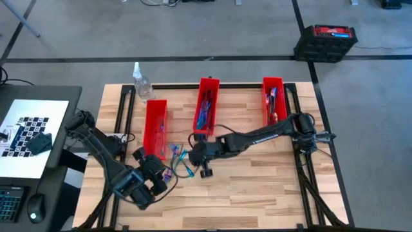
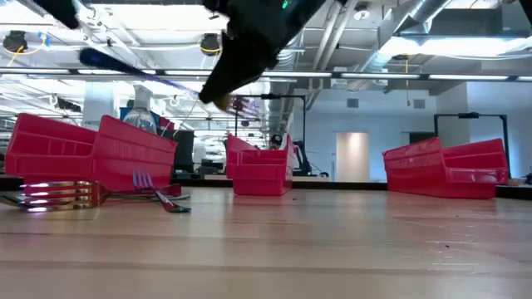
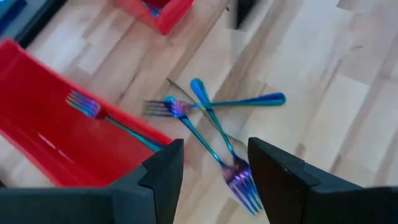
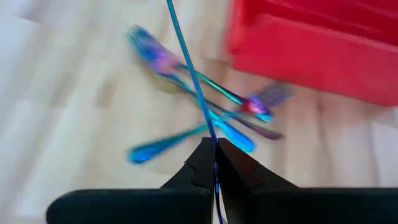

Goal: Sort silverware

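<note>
Right wrist view shows the right hand (image 4: pixel 216 152) pinched on a slim blue utensil (image 4: pixel 186 62); left hand (image 3: pixel 211 165) gapes wide at seven o'clock of the forks (image 3: pixel 211 134) crossed on the tabletop (image 1: pixel 257 187); one fork (image 3: pixel 93 109) lies in the left bin (image 1: pixel 155 119).

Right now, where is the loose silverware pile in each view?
High view: the loose pile lies between the left gripper and the right gripper, below the left red bin.
Low view: the pile far left, before that bin.
Left wrist view: the pile mid-picture, bin beside it.
Right wrist view: the pile, blurred, behind the blue handle the right gripper is shut on; bin beyond.
Shared landmark: the left red bin.
</note>
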Motion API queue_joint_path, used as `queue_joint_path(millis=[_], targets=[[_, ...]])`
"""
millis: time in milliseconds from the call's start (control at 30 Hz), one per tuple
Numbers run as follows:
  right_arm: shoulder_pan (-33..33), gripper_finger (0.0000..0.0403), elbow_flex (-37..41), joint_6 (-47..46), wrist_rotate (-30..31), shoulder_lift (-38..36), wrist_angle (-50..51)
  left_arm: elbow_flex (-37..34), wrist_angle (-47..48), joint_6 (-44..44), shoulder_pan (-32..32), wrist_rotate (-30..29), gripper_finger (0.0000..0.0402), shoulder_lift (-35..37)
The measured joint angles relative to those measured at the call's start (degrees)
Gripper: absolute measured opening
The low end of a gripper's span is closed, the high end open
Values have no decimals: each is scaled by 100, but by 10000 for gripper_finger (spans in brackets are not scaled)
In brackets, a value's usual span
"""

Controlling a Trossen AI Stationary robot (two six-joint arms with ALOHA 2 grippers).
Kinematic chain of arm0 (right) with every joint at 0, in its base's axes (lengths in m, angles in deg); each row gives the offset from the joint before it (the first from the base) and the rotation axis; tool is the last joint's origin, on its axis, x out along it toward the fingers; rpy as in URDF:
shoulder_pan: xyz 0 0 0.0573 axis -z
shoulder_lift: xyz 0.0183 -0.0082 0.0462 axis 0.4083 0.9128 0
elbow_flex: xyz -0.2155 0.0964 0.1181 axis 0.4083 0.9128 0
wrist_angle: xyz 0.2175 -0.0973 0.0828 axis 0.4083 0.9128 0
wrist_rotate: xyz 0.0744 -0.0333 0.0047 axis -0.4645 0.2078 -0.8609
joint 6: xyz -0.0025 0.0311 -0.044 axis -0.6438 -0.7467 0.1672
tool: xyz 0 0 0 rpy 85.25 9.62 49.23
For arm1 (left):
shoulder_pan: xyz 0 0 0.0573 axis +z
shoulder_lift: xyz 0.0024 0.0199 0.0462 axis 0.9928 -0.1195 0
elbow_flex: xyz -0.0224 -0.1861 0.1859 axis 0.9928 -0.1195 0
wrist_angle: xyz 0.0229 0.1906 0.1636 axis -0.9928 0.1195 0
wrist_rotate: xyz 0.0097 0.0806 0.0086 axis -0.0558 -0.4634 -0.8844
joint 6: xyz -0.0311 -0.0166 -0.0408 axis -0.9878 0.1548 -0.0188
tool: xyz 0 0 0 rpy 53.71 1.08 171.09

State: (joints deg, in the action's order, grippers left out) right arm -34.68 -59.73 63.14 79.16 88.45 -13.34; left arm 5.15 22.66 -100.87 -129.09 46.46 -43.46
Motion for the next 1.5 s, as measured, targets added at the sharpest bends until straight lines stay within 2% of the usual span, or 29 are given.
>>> queue_joint_path(millis=[233,400,667,1033,1300,1400,1500], targets=[[-295,0,-11,-160,-24,-43,163,0,-803,1394,469,28,166,0],[-333,0,-15,-297,-32,-58,181,0,-1559,2251,773,708,167,0],[-320,0,-15,-248,-19,-58,194,0,-1693,2493,992,1443,189,0],[-322,0,-17,-120,-22,-59,29,0,-1749,2644,1225,1533,194,-1],[-322,0,-22,-61,-22,-94,-58,2,-1761,2962,1287,1812,193,-576],[-322,0,-26,-36,-24,-143,-24,-4,-1755,2976,1307,1795,176,-678],[-322,0,-28,-36,-24,-166,24,-4,-1729,2941,1307,1723,125,-664]])
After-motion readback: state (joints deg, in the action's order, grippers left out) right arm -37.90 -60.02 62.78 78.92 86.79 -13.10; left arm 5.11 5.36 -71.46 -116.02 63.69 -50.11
